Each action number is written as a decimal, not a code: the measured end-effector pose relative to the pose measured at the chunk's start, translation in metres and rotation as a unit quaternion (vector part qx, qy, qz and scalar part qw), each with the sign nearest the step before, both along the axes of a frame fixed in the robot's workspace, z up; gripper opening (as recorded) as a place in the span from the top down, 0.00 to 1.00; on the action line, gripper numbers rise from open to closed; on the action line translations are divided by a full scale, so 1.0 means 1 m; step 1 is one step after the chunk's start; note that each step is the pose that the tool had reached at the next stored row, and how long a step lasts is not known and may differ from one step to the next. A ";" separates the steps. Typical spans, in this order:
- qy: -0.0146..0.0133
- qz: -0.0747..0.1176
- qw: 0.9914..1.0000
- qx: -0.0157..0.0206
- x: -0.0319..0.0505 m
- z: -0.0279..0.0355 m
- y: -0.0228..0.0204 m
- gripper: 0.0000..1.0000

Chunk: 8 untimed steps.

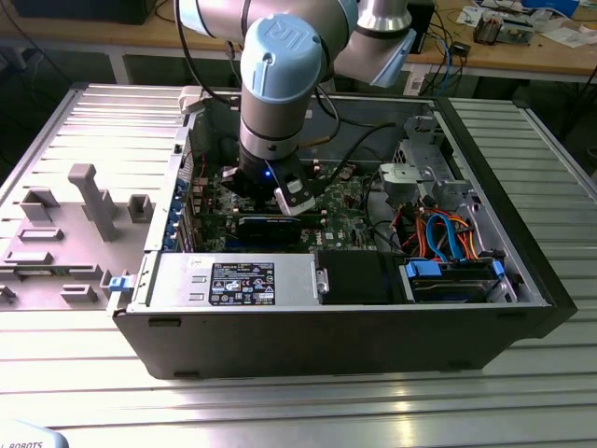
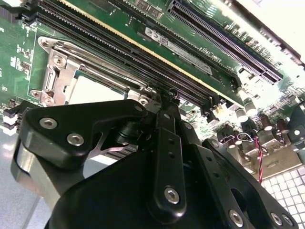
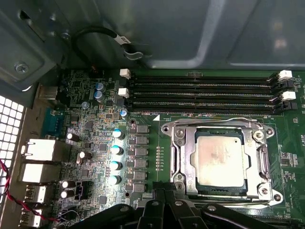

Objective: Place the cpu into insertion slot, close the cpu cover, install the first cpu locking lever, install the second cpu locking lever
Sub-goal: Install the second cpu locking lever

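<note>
- Silvery-grey metal marks the cpu (image 3: 220,160), which we see lying flat in the insertion slot (image 3: 185,157) on the green motherboard (image 3: 152,143) in the first wrist view.
- The cpu cover (image 3: 259,155) lies down over the chip's edges, its open window leaving the metal top bare; shiny lever wires run along the frame's sides.
- In the second wrist view we see a pale corner of the cpu (image 2: 93,90) inside the metal frame of the cpu cover (image 2: 59,71), just beyond the black linkage of the gripper (image 2: 164,98).
- The gripper's fingers come together to a narrow tip there, clenched on nothing we can see, just beside the socket's edge and next to the long memory slots (image 2: 143,47).
- In the first wrist view the gripper (image 3: 164,193) pokes in just beside the socket's edge, its tip close to the metal rim.
- In the exterior view we see the grey and blue arm (image 1: 270,84) reaching down into the open black computer case (image 1: 326,336), with the gripper (image 1: 280,201) low over the motherboard (image 1: 350,210).
- The case rests on a ribbed metal table (image 1: 308,411), and a grey fixture tray (image 1: 65,224) lies on the exterior view's left.
</note>
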<state>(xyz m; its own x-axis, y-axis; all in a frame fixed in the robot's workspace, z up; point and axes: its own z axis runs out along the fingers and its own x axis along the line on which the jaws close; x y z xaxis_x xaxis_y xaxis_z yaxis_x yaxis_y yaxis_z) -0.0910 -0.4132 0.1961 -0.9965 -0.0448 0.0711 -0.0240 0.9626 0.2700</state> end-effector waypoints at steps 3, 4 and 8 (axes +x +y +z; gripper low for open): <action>0.000 0.000 1.000 0.000 0.0000 0.0012 -0.0003 0.89; 0.000 0.000 1.000 0.000 0.0001 0.0023 -0.0002 0.89; 0.000 0.000 1.000 0.000 0.0000 0.0050 -0.0002 0.89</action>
<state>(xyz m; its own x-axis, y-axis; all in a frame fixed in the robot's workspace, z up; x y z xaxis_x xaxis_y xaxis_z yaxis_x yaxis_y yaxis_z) -0.0910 -0.4135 0.2011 -0.9965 -0.0450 0.0710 -0.0243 0.9626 0.2700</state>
